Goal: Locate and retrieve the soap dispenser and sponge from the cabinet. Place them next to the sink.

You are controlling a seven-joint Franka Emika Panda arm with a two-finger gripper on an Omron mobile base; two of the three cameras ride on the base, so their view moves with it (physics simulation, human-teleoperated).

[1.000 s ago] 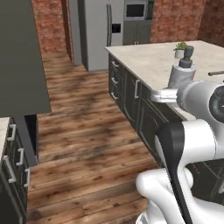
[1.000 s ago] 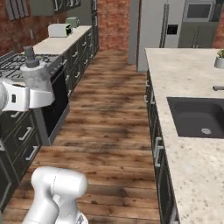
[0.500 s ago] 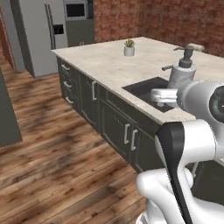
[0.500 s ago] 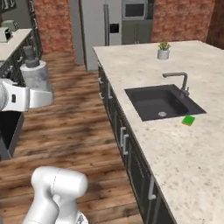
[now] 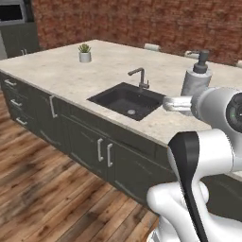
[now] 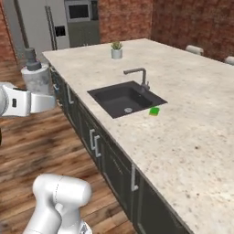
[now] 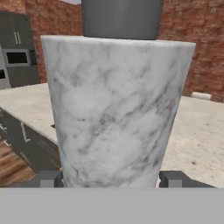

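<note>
My gripper (image 7: pixel 113 179) is shut on the soap dispenser (image 7: pixel 118 109), a grey-white marbled bottle with a grey pump, held upright between the two fingers (image 7: pixel 49 179). The soap dispenser (image 5: pixel 195 80) hangs above the island counter, right of the sink (image 5: pixel 126 100), in the left base view. From the other side the soap dispenser (image 6: pixel 36 77) is over the floor, left of the counter's edge. The green sponge (image 6: pixel 154 111) lies flat on the counter just right of the black sink (image 6: pixel 125 98). The cabinet is out of view.
A dark faucet (image 6: pixel 139 75) stands behind the basin and a small potted plant (image 6: pixel 116 49) sits farther back. Lower drawer units (image 5: pixel 101 151) run under the counter. A fridge (image 6: pixel 41 23) and a wall oven (image 6: pixel 80 11) stand beyond. Wood floor (image 5: pixel 42 198) lies in front.
The whole scene has swung as the base drove and turned; the island counter and sink now lie closer and more central. The dispenser stays in the gripper.
</note>
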